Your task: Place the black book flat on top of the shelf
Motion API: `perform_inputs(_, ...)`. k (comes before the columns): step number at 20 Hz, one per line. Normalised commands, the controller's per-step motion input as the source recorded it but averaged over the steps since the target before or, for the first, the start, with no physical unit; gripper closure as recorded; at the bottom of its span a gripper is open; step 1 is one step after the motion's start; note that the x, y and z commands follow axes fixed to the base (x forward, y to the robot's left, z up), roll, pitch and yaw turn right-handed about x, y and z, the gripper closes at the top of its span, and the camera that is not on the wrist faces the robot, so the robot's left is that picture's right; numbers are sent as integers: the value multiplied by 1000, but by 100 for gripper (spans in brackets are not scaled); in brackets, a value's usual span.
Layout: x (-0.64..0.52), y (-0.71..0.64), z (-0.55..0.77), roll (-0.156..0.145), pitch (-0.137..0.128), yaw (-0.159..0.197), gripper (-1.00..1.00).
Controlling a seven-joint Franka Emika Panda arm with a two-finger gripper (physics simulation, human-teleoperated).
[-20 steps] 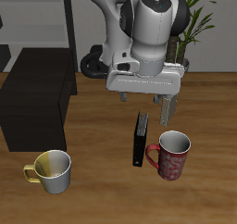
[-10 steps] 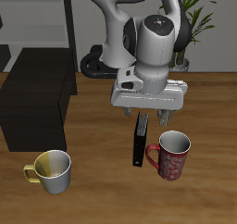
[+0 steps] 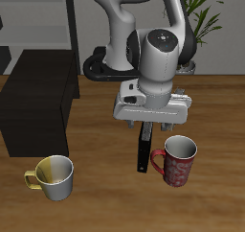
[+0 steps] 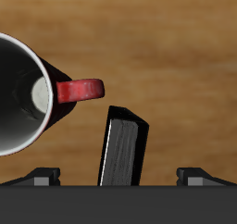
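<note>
- The gripper (image 3: 150,127) has come down since half a second ago and since a second ago: its white body now sits lower over the desk (image 3: 105,193), and it covers more of the far end of the black book (image 3: 144,151) than before.
- The black book stands on its edge on the desk, thin and upright, its long side running from twelve o'clock toward six o'clock in the exterior view; it has not shifted across the three frames.
- In the wrist view the black book (image 4: 124,146) shows between the two fingertips (image 4: 37,177), which stand wide apart on either side of it and do not touch it; the gripper is spread and holds nothing.
- The red mug (image 3: 176,159) stands upright just beside the book, at about three o'clock from it, unchanged from the earlier frames. Its handle (image 4: 81,90) points toward the book, with a narrow gap between them.
- The shelf (image 3: 38,102), a low black box with a flat top, sits well apart from the book at about nine to ten o'clock from it; its top is bare, and the book is not yet on it.
- A yellowish mug (image 3: 54,176) stands nearer the desk's front edge, at about eight o'clock from the book, where it stood before.
</note>
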Motion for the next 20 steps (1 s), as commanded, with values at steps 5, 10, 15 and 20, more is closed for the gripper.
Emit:
perform_inputs(5, 49, -138, -271, -18, 35, -27, -100)
perform_inputs(10, 12, -46, -154, -11, 19, -2, 100)
perform_inputs(15, 8, -6, 6, 4, 2, -18, 100)
perform_inputs(20, -80, -18, 189, 6, -23, -16, 100)
